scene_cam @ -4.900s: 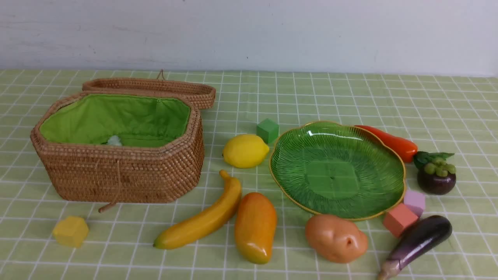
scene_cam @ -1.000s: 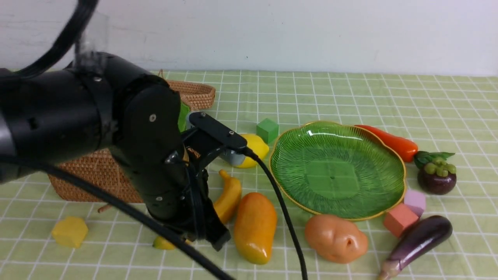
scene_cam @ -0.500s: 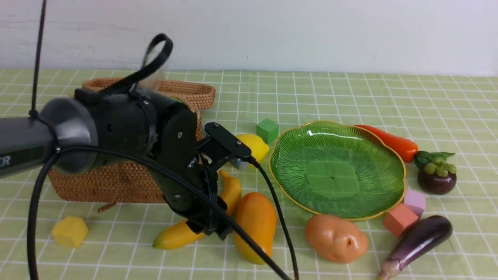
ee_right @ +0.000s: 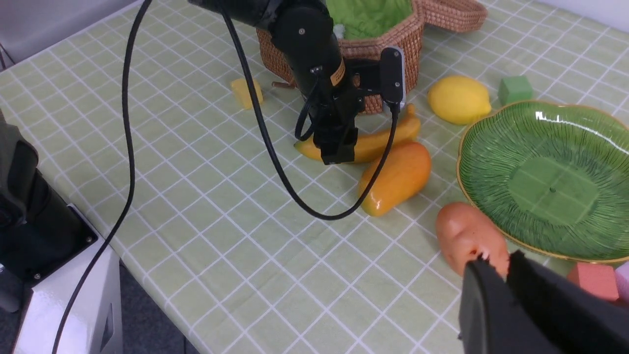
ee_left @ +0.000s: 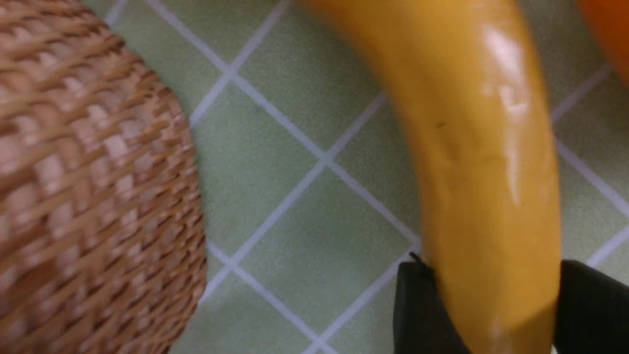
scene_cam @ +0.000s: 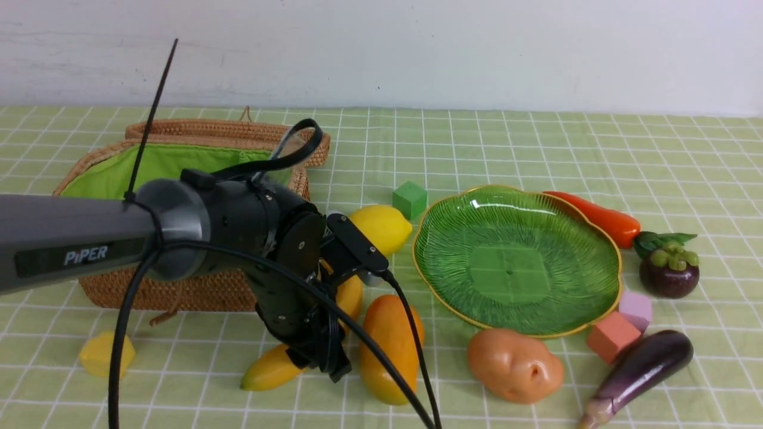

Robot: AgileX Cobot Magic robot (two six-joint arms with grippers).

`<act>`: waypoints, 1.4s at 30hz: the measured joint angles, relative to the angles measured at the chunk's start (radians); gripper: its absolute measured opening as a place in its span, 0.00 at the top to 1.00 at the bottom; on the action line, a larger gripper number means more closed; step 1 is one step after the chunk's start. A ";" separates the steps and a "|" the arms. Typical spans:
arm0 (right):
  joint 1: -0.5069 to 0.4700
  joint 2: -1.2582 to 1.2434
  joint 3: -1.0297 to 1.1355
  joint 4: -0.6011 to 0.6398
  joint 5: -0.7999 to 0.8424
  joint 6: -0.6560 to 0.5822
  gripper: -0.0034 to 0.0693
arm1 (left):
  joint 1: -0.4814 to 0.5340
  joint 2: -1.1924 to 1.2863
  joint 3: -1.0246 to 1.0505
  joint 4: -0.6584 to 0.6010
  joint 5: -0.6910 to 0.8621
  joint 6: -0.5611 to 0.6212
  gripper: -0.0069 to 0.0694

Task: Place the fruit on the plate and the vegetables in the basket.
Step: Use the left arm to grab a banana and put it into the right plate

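The yellow banana [scene_cam: 268,369] lies on the cloth beside the orange-yellow mango [scene_cam: 390,348]. My left gripper [scene_cam: 325,357] is down over the banana's middle. In the left wrist view its two black fingers [ee_left: 417,309] stand close on either side of the banana [ee_left: 471,147], jaws open. The lemon [scene_cam: 381,229] sits behind it and the mangosteen [scene_cam: 667,271] at the far right. The green plate [scene_cam: 518,256] holds nothing. The potato [scene_cam: 514,364], eggplant [scene_cam: 641,369] and red-orange pepper [scene_cam: 602,219] lie around the plate. My right gripper [ee_right: 496,263] hangs shut and empty off the table's front side.
The woven basket [scene_cam: 197,295] stands at the left with its lid back and green lining showing. Foam blocks lie about: green [scene_cam: 409,199], yellow [scene_cam: 98,356], pink [scene_cam: 611,336], purple [scene_cam: 636,308]. The left arm's cable [scene_cam: 381,363] trails across the mango.
The left arm swung in over the basket and came down onto the banana. Its jaws opened on the way. The banana's near end has shifted slightly.
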 joint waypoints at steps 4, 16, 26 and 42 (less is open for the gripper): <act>0.000 0.000 -0.002 0.000 -0.006 0.000 0.85 | 0.000 0.002 0.000 -0.001 0.009 0.000 0.51; 0.000 0.000 -0.002 -0.007 -0.079 0.000 0.83 | 0.000 -0.007 -0.001 -0.060 0.059 -0.003 0.51; 0.000 0.000 -0.002 -0.007 -0.092 0.000 0.82 | 0.000 -0.076 -0.001 -0.089 0.098 -0.008 0.51; 0.000 0.000 -0.002 -0.007 -0.092 0.000 0.80 | 0.000 -0.269 -0.001 -0.204 0.137 -0.022 0.51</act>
